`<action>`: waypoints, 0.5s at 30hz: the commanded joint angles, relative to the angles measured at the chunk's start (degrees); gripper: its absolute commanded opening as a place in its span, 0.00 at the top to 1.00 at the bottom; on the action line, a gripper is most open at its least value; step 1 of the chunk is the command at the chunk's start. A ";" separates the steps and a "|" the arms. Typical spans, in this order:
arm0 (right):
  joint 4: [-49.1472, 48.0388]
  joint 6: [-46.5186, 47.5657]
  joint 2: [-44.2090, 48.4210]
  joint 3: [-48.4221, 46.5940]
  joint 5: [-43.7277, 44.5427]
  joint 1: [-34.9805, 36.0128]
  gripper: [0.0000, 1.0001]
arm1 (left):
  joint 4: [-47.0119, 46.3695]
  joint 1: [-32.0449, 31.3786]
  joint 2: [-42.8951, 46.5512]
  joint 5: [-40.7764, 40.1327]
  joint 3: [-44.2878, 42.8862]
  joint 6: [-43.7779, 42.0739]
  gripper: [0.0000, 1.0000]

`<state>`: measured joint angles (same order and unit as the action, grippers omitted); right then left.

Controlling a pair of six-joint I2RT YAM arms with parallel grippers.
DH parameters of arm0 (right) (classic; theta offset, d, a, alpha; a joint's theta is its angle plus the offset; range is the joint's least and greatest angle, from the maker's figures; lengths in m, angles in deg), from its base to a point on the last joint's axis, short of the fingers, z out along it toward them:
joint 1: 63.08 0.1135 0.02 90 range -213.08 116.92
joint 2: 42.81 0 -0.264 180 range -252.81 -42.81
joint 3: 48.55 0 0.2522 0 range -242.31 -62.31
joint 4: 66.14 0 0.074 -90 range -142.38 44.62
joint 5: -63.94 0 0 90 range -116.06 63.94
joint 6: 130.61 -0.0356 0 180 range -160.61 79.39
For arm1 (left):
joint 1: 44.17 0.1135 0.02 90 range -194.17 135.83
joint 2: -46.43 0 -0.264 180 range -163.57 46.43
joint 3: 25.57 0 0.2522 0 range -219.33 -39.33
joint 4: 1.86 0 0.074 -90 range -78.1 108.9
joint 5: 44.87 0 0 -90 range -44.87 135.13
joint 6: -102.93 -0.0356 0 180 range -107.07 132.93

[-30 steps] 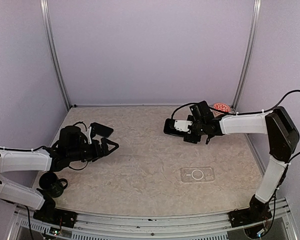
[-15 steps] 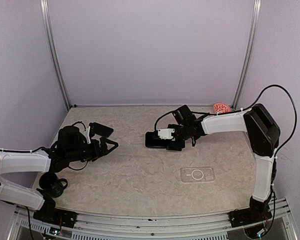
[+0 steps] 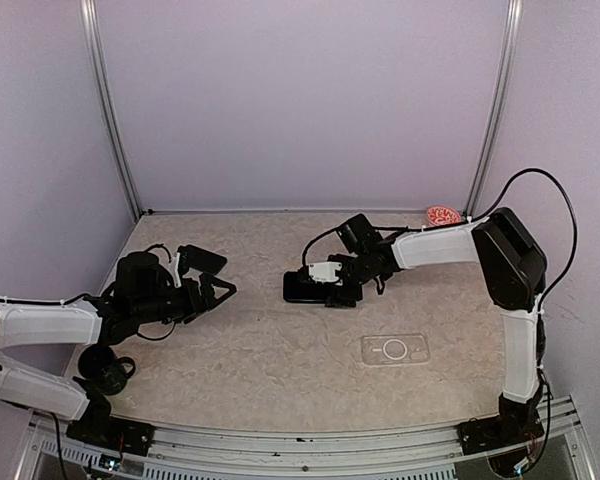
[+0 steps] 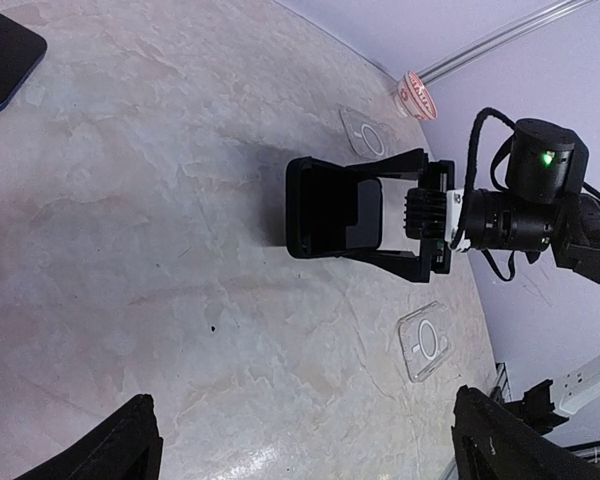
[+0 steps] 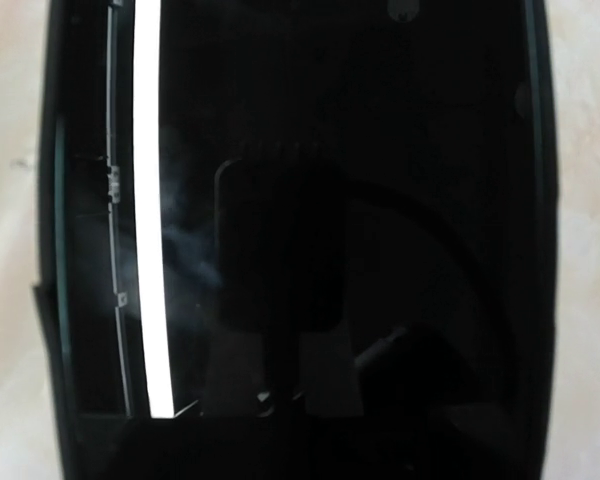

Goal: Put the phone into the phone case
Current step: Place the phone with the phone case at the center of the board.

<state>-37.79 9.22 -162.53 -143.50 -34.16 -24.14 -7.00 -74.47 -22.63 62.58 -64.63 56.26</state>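
Observation:
My right gripper is shut on a black phone and holds it just above the table, near the centre. In the left wrist view the phone sits between the two black fingers. Its dark glossy screen fills the right wrist view and hides the fingers there. A clear phone case lies flat at the front right, apart from the phone; it also shows in the left wrist view. My left gripper is open and empty at the left, pointing towards the phone.
A second dark phone lies at the back left, behind the left gripper. A black mug stands at the front left. A red and white bowl stands in the back right corner. Another clear case lies near it.
My right arm has swung left with the black phone, from the back right to near the centre, and lowered it. The left arm has not moved.

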 commanded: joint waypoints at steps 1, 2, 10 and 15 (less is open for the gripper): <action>2.90 -0.97 -2.00 -5.04 -1.84 0.31 0.25 | -1.63 0.07 -0.39 -0.70 0.35 0.34 0.01; 3.85 -1.22 -2.67 -5.89 -1.69 0.27 0.25 | -1.58 0.07 -0.33 -0.69 0.30 0.35 0.01; 10.73 -3.57 -7.69 -11.05 -2.24 0.34 0.22 | -1.17 0.07 0.36 -0.85 0.29 0.42 0.01; 16.61 -4.23 -9.30 -14.90 -4.88 0.18 0.20 | -0.79 0.07 0.68 -1.06 0.29 0.33 0.01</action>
<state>-27.80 6.20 -169.33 -155.74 -36.32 -24.14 -6.95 -74.47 -22.65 62.21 -64.63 56.59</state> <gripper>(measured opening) 0.799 0.989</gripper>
